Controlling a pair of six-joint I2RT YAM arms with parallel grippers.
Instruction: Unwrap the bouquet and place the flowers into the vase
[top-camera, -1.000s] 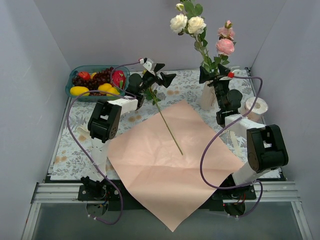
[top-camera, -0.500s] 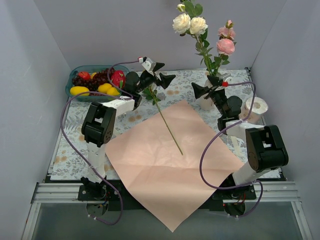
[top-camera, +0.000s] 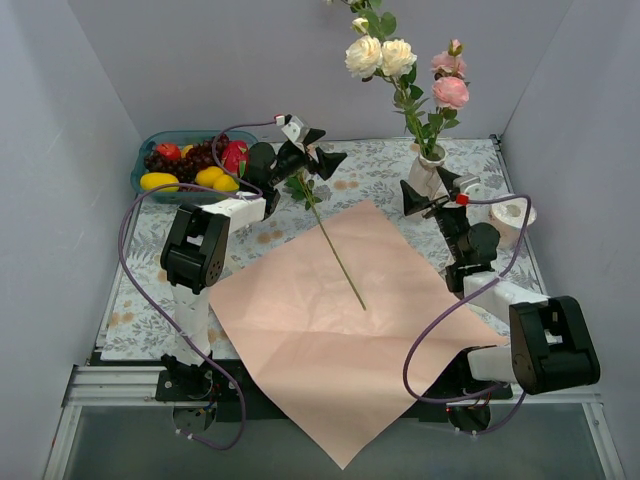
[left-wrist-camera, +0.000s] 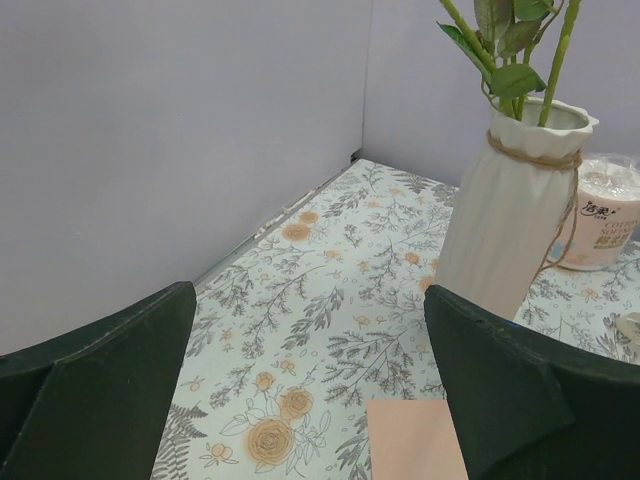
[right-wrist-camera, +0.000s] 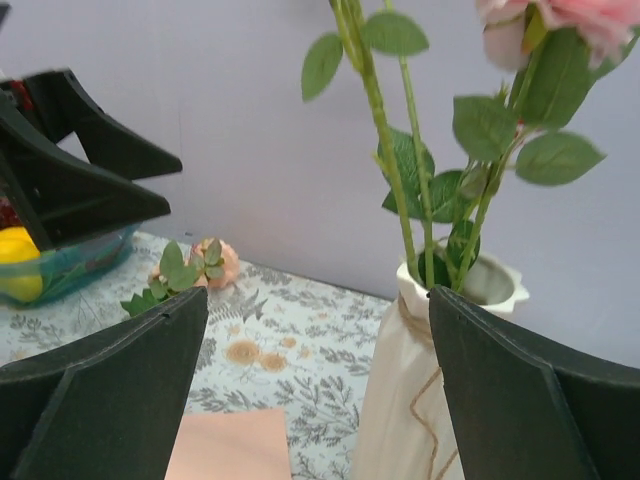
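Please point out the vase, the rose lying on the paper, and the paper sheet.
vase (left-wrist-camera: 505, 230): left wrist view, ribbed body.
lying rose (top-camera: 340, 262): top external view, mid stem.
paper sheet (top-camera: 320, 360): top external view, bare centre.

Everything is lit brightly and evenly from above, and shadows are cast soft and faint. In the right wrist view the bloom (right-wrist-camera: 600, 20) is blurred.

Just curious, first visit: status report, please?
Left gripper, right gripper open, empty. Off-white ceramic vase holds roses; one green-stemmed rose lies on pink paper sheet. Nothing blocking.
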